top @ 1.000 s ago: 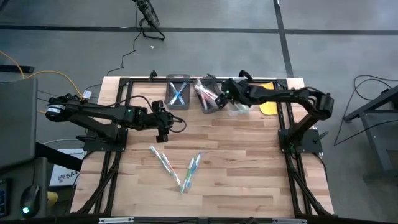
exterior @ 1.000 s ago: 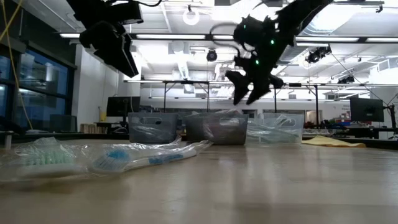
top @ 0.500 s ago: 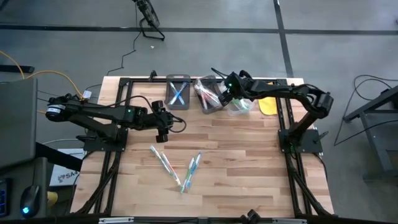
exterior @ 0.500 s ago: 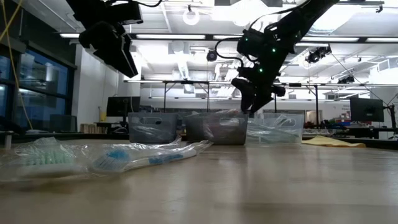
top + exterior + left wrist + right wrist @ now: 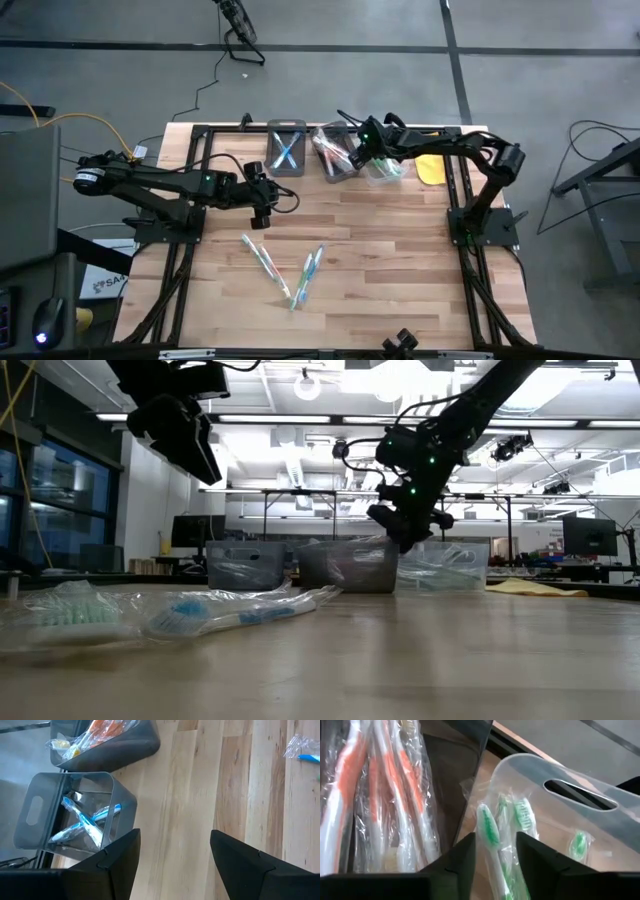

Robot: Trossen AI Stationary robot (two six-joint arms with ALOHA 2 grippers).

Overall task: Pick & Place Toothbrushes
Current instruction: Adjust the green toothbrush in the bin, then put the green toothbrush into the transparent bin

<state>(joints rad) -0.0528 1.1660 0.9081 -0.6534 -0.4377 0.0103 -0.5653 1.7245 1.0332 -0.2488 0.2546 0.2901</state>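
Note:
Three bins stand at the table's far edge: a grey bin [image 5: 287, 133] with blue toothbrushes [image 5: 82, 822], a dark bin [image 5: 338, 178] with orange ones [image 5: 380, 795], and a clear bin [image 5: 530, 767] with green ones [image 5: 520, 815]. My right gripper [image 5: 361, 155] hangs over the clear bin's left side and is closing on a wrapped green toothbrush [image 5: 487, 827]. My left gripper [image 5: 264, 205] is open and empty above the table's left middle. Several wrapped toothbrushes [image 5: 262, 258] lie flat on the table nearer the front. My right gripper has the wrapped green toothbrush between its two fingers on the white handle [image 5: 492, 865] below the green head. The head end sticks out past the fingertips, over the clear bin. The fingers slant down from the table's right. The toothbrush is not lifted yet.
A yellow flat object [image 5: 430, 170] lies right of the clear bin. More wrapped toothbrushes [image 5: 308, 272] lie at the table's middle front, and they show in the low view [image 5: 240, 615]. Bare wood lies between the bins and these.
My right gripper has gone down and a little toward the table's left, closer to the clear bin's rim, and its fingers are closing on the green toothbrush. My left gripper has kept still.

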